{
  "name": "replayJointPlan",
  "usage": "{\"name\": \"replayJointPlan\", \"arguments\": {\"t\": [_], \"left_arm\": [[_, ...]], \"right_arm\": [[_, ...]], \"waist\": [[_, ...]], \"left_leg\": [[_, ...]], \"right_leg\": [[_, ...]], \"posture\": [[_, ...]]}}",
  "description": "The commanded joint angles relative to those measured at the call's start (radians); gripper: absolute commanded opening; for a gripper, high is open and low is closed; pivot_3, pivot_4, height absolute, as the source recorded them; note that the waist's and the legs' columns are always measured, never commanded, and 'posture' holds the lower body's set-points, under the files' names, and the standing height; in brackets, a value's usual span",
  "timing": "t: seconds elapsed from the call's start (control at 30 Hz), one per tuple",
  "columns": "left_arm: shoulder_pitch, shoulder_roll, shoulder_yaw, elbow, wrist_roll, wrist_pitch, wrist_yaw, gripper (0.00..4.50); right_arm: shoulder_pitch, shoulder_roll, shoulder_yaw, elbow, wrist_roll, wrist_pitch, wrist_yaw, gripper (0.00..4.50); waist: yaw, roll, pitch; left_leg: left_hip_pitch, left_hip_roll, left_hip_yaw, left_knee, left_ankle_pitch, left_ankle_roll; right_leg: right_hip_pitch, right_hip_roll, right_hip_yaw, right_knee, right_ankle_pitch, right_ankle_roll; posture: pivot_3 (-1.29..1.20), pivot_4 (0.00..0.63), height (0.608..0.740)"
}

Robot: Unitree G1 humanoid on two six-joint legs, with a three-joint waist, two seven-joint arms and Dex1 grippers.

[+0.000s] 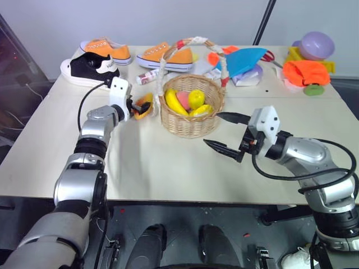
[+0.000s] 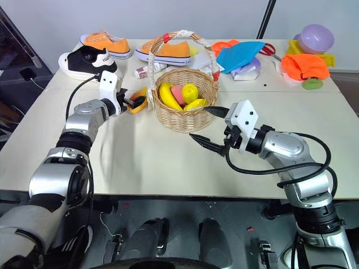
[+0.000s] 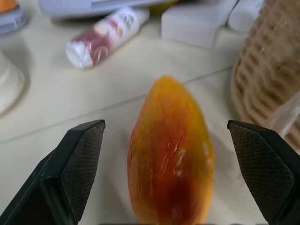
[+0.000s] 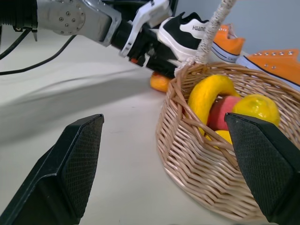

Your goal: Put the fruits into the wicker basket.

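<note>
1. The mango [image 3: 171,154] lies on the worktop [image 1: 168,162] just beside the wicker basket [image 1: 192,109], not yet gripped.
2. Banana [image 1: 175,102], lemon [image 1: 196,98] and peach [image 1: 183,99] are seen inside the basket.
3. The left gripper [image 1: 140,106] is spread wide, the mango between its fingers (contact cannot be told).
4. The right gripper [image 1: 224,133] is released, empty, near the basket's front.
5. Risk judged: the glossy mango could be squeezed out sideways, or the basket shoved by the closing finger.

text: partial dark lettering, starting with H | on: black sneaker [image 4: 187,29] side | other legible text: none
</note>
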Motion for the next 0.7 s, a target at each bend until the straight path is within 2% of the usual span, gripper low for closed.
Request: {"name": "replayJointPlan", "arguments": {"t": [0.03,0.27,0.37,0.47,0.5,0.7], "left_arm": [[-0.050,-0.011,0.001,0.057,0.021,-0.042,-0.011,4.47],[-0.051,-0.049,0.013,0.143,0.038,-0.072,0.009,4.47],[-0.053,-0.053,0.028,0.145,0.032,-0.097,0.014,3.65],[-0.056,-0.049,0.035,0.147,0.036,-0.102,0.026,2.30],[-0.055,-0.046,0.043,0.143,0.032,-0.111,0.033,2.06],[-0.021,-0.015,0.062,0.062,0.025,-0.153,0.018,2.01]], "right_arm": [[-0.010,-0.007,-0.021,-0.048,-0.004,-0.012,-0.010,4.32],[-0.021,-0.008,-0.025,-0.067,0.005,0.000,-0.023,4.32],[-0.016,-0.011,-0.033,-0.072,0.009,0.005,-0.027,4.32],[-0.010,-0.017,-0.036,-0.073,0.001,0.000,-0.025,4.32],[-0.010,-0.017,-0.035,-0.071,0.000,-0.002,-0.024,4.32],[-0.005,-0.014,-0.036,-0.062,-0.012,-0.016,-0.027,4.32]], "waist": [[0.000,0.000,0.000],[0.000,0.000,0.000],[0.000,0.000,0.000],[0.000,0.000,0.000],[0.000,0.000,0.000],[-0.001,0.000,0.000]], "left_leg": [[0.000,0.000,0.000,0.000,0.000,0.000],[0.000,0.000,0.000,0.000,0.000,0.000],[0.000,0.000,0.000,0.000,0.000,0.000],[0.000,0.000,0.000,0.000,0.000,0.000],[0.000,0.000,0.000,0.000,0.000,0.000],[0.000,0.000,0.000,0.000,0.000,0.000]], "right_leg": [[0.000,0.000,0.000,0.000,0.000,0.000],[0.000,0.000,0.000,0.000,0.000,0.000],[0.000,0.000,0.000,0.001,0.000,0.000],[0.000,0.000,0.000,0.001,0.000,0.000],[0.000,0.000,0.000,0.001,0.000,0.000],[-0.001,0.000,0.000,0.001,0.000,0.000]], "posture": [[0.00,0.150,0.740],[0.00,0.150,0.740],[0.00,0.150,0.740],[0.00,0.150,0.740],[0.00,0.150,0.740],[0.00,0.150,0.740]]}}
